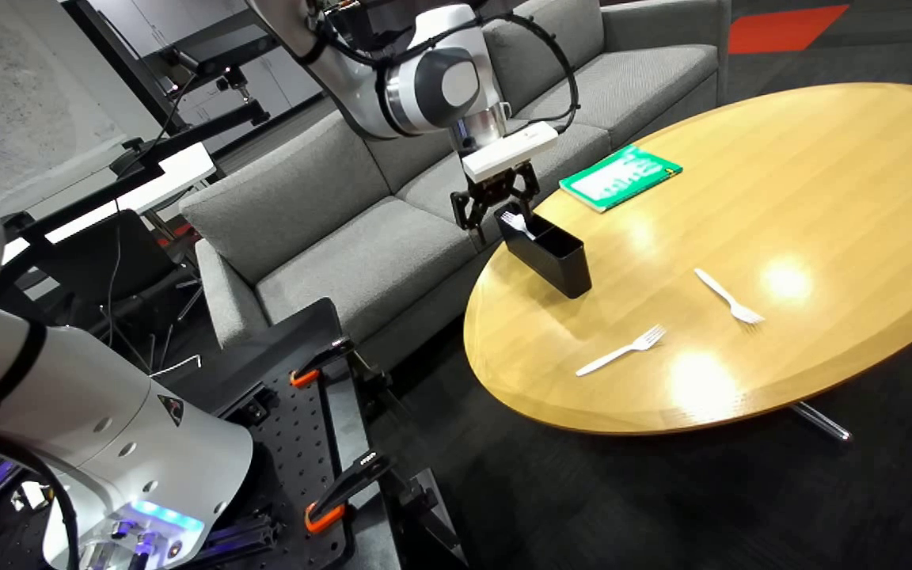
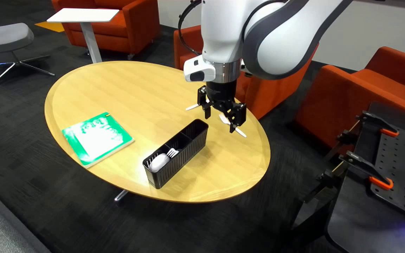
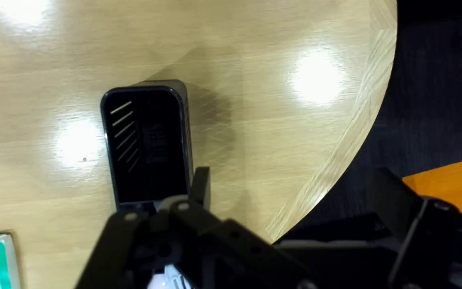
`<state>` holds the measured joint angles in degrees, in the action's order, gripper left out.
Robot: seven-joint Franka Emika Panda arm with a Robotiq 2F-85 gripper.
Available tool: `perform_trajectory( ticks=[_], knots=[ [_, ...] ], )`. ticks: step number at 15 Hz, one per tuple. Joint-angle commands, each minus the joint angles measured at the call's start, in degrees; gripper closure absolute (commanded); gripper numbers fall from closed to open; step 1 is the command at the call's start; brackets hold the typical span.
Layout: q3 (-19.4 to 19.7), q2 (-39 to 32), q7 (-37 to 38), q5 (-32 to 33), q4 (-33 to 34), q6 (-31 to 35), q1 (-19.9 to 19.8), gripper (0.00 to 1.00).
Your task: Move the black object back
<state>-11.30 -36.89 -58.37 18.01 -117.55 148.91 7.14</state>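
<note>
Table (image 2: 135, 95), black tray (image 2: 185, 156) holding fork (image 2: 172, 152), maybe spoon (image 2: 159, 162)

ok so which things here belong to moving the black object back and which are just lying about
Part of the job:
black divided tray
gripper, open

Just lying about:
one white fork on the table
another white fork
green book
white utensils inside the tray, though they would likely travel with it
</note>
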Motion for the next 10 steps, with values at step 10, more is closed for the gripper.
perform_trajectory(
  ticks=[10],
  knots=[
    [0.9,-14.3,-0.4,3.4,14.1,2.7,1.2,0.0]
  ],
)
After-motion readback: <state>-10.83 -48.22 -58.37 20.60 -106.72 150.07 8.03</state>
